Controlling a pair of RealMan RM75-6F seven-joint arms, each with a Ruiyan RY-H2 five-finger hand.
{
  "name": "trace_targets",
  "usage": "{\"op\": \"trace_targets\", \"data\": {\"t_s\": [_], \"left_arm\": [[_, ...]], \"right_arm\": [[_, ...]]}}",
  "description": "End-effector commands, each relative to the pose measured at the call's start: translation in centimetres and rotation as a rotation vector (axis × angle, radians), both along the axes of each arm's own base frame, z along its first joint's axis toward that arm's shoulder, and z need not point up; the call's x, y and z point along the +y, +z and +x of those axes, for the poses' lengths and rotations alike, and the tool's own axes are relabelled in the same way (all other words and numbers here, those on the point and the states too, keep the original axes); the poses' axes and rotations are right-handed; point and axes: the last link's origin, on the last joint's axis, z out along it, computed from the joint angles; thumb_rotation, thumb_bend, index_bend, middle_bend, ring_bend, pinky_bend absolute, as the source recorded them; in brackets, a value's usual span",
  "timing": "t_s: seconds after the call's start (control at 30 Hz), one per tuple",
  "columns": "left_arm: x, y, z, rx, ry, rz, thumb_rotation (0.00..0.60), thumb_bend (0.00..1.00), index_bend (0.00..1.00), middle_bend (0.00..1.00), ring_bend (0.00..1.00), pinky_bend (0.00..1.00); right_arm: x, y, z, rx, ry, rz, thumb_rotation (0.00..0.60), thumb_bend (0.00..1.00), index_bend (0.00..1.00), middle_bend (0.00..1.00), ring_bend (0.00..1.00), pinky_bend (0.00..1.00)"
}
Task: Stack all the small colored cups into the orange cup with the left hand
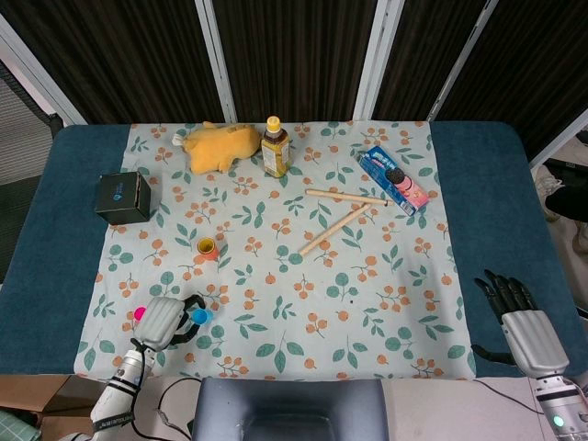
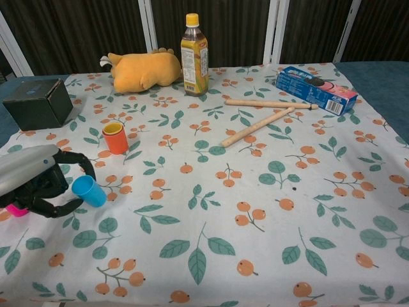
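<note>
The orange cup (image 1: 208, 248) (image 2: 115, 137) stands upright on the floral cloth with a yellow cup nested inside it. At the front left, my left hand (image 1: 163, 322) (image 2: 35, 182) grips the small blue cup (image 1: 200, 316) (image 2: 89, 190), which is tilted with its mouth toward the hand. A pink cup (image 1: 140, 313) (image 2: 16, 210) sits just to the left of the left hand, partly hidden by it. My right hand (image 1: 524, 331) hovers at the table's front right edge with its fingers spread and nothing in it; only the head view shows it.
A yellow plush toy (image 2: 142, 69) and a tea bottle (image 2: 194, 48) stand at the back. A black box (image 2: 38, 102) is at the far left. Two wooden sticks (image 2: 259, 126) and a blue cookie box (image 2: 316, 89) lie to the right.
</note>
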Motion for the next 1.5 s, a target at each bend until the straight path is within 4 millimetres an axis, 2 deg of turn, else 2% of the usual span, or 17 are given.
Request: {"op": "trace_targets", "data": {"t_s": [0.03, 0.17, 0.37, 0.5, 0.67, 0.97, 1.5], "left_arm": [[0.6, 0.4, 0.4, -0.031, 0.009, 0.009, 0.6, 0.39, 0.55, 1.0, 1.0, 1.0], [1.6, 1.1, 1.2, -0.078, 0.02, 0.025, 0.6, 0.39, 0.55, 1.0, 1.0, 1.0], [5.2, 2.0, 4.1, -0.145, 0.022, 0.097, 0.6, 0.4, 0.55, 1.0, 1.0, 1.0], [8.7, 1.7, 6.4, -0.162, 0.048, 0.142, 0.6, 0.4, 0.55, 1.0, 1.0, 1.0], [11.1, 0.7, 7.7, -0.139, 0.07, 0.169, 0.6, 0.4, 0.55, 1.0, 1.0, 1.0], [13.3, -0.7, 7.4, -0.088, 0.1, 0.198, 0.6, 0.4, 0.56, 1.0, 1.0, 1.0], [13.9, 0.7, 5.1, -0.055, 0.122, 0.225, 0.6, 0.4, 0.56, 1.0, 1.0, 1.0]], "right_arm": [[0.0, 0.1, 0.0, 0.0, -0.002, -0.002, 0.6, 0.14, 0.0, 0.0, 0.0, 0.0], [-0.1, 0.0, 0.0, 0.001, -0.004, 0.0, 0.6, 0.14, 0.0, 0.0, 0.0, 0.0], [-0.1, 0.0, -0.1, 0.001, -0.007, -0.001, 0.6, 0.14, 0.0, 0.0, 0.0, 0.0], [-0.2, 0.2, -0.1, 0.0, -0.013, -0.01, 0.6, 0.14, 0.0, 0.0, 0.0, 0.0], [-0.4, 0.6, -0.3, -0.002, -0.024, -0.026, 0.6, 0.14, 0.0, 0.0, 0.0, 0.0], [-0.5, 1.2, -0.6, -0.004, -0.037, -0.047, 0.6, 0.14, 0.0, 0.0, 0.0, 0.0], [-0.5, 1.1, -0.7, 0.009, -0.042, -0.044, 0.6, 0.14, 0.0, 0.0, 0.0, 0.0]]}}
